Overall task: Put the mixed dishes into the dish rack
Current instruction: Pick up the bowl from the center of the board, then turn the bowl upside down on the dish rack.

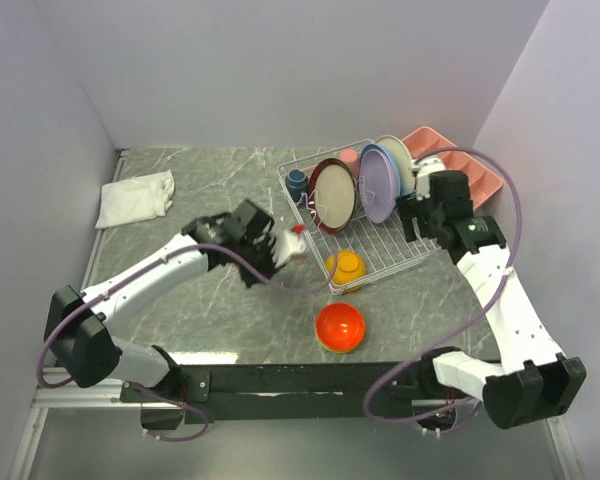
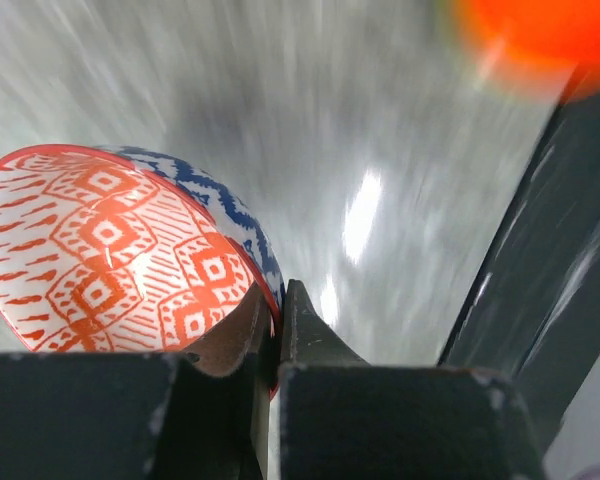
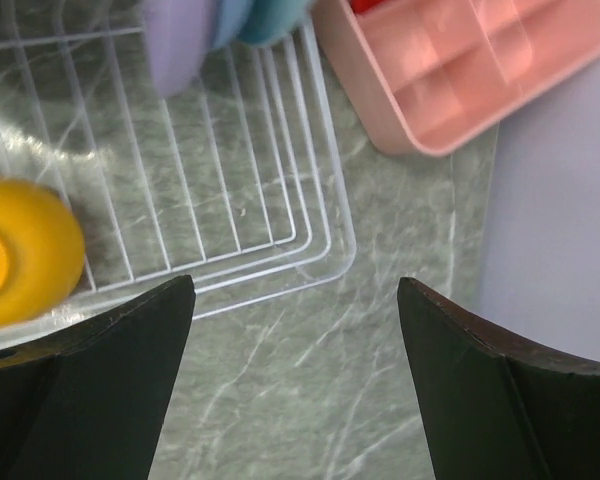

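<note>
Pinches, with the left fingers (image 1: 278,250) shut tight, the thin rim of a small round patterned bowl (image 2: 110,260): glossy ceramic, orange-red diamonds on white inside, blue zigzags outside. Holds it tilted just outside the dish rack (image 1: 400,258), at 9 o'clock from a smooth yellow bowl (image 1: 346,266) lying upside down on the rack's thin white wire grid.

Holds the right fingers (image 1: 413,217) spread wide, nothing between them, over the rack's rounded 4 o'clock corner.

In the rack's far half, round plates standing on edge: a dark-red-rimmed plate (image 1: 333,195) and a lavender plate (image 1: 377,185), with a navy cup (image 1: 297,183) at 9 o'clock from them.

On the veined grey-green marble counter (image 1: 200,190), a glossy orange bowl (image 1: 340,327) at 6 o'clock from the yellow one.

At 2 o'clock from the rack, a pink tray (image 1: 470,165) of smooth plastic with square compartments. At 9 o'clock and well apart, a crumpled white cloth (image 1: 135,197).
</note>
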Robot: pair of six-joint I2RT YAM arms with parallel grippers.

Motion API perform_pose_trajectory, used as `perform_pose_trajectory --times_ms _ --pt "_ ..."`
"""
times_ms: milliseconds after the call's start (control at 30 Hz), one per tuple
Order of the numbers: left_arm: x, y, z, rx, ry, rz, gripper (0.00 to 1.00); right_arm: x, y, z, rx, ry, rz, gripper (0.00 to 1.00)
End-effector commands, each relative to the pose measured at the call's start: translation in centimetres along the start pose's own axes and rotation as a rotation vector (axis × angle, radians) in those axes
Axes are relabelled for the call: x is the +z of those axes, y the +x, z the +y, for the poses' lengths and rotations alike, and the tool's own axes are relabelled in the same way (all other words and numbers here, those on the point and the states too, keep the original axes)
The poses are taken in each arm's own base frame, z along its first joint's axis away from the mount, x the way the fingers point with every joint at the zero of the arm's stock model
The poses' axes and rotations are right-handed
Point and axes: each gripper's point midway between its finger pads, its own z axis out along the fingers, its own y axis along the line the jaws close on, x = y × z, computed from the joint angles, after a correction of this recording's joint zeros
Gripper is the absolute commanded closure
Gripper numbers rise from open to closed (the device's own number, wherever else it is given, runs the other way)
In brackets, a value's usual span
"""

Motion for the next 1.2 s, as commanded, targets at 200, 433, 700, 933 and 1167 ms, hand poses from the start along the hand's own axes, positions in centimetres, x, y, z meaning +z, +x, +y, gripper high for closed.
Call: perform_pose_trajectory --times_ms 200,433,700,933,1167 --pt "-7.0 -22.0 -2.2 0.015 0.332 -0.697 0.99 0.9 -1.8 1.9 0.308 -0.36 0.009 0.17" --pt "-7.4 -28.1 -2.4 0.005 0.514 -0.947 0.99 -2.3 -3.0 4.7 0.498 -0.711 -0.029 0.13" --pt "-4.5 -30.7 -1.9 -0.133 0.709 -1.006 0.99 -2.8 -2.2 4.3 0.982 -0.949 0.046 0.13" --pt "-5.5 -32.9 -0.4 -0.261 0.741 -1.137 0.99 -2.2 -0.6 5.6 1.267 -1.105 0.12 0.2" --pt "-5.2 -33.3 0.1 -0.331 0.756 -1.142 0.99 -2.0 -1.0 4.6 1.328 -1.087 0.105 0.19"
